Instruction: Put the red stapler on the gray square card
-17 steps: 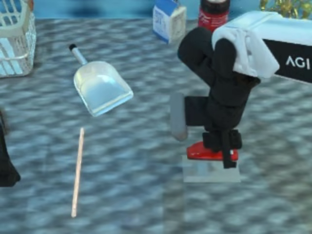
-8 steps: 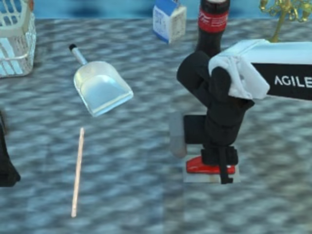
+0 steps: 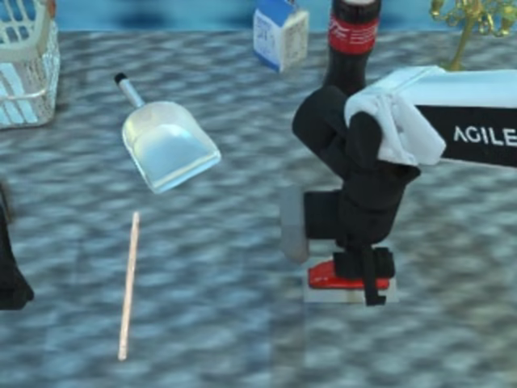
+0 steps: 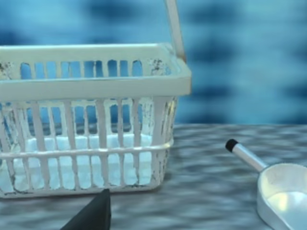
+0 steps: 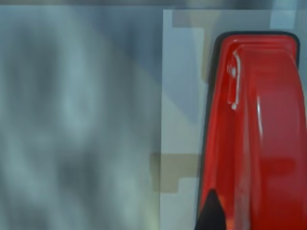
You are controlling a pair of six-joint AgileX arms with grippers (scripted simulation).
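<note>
The red stapler (image 3: 343,277) lies lengthwise across the gray square card (image 3: 323,296) at the table's front right. My right gripper (image 3: 365,275) comes down on the stapler from above, shut on its right half and hiding that part. In the right wrist view the stapler (image 5: 259,120) fills one side over the pale card (image 5: 182,96), and one dark fingertip (image 5: 211,213) rests against its red flank. My left gripper (image 3: 12,291) is parked at the table's left edge, open, far from both.
A silver scoop (image 3: 170,145) and a wooden stick (image 3: 129,283) lie left of centre. A white basket (image 3: 24,73) stands at the back left. A blue-white carton (image 3: 280,32), a dark bottle (image 3: 353,32) and a gold ornament (image 3: 472,16) line the back edge.
The right gripper carried the stapler a little toward the table's front and down onto the card. Over the last half second it has hardly moved. The left arm stayed still.
</note>
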